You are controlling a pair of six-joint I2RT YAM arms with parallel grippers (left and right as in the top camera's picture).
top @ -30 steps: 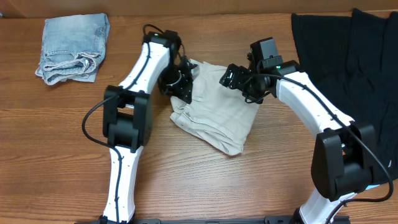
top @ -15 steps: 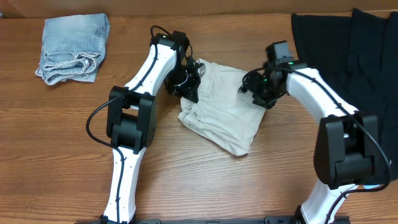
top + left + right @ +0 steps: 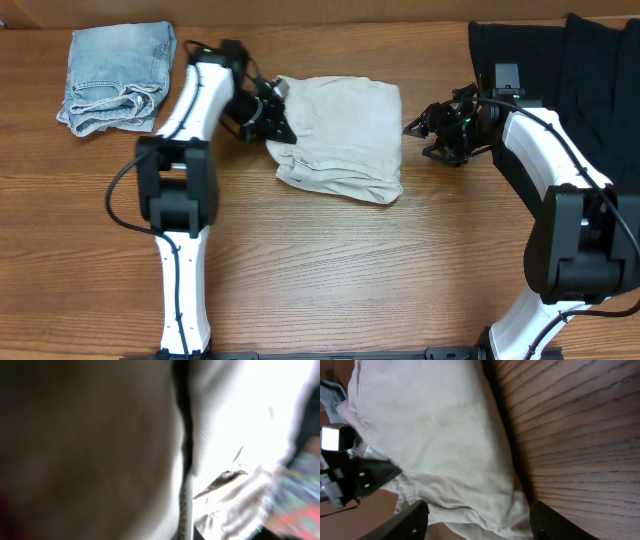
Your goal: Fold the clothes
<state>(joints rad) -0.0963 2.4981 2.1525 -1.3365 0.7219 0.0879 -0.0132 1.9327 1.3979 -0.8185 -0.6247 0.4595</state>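
Cream shorts [image 3: 345, 135] lie bunched in layers at the centre of the wooden table [image 3: 300, 270]. Left gripper [image 3: 282, 128] is closed, pinching the shorts' left edge. Right gripper [image 3: 416, 137] stands just right of the shorts, apart from the cloth, fingers [image 3: 415, 520] spread wide, holding nothing. Far left: crumpled denim garment [image 3: 115, 75]. Far right: black garments [image 3: 560, 90].

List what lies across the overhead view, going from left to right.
From the left: light-blue denim garment → left gripper → cream shorts → right gripper → black garments.
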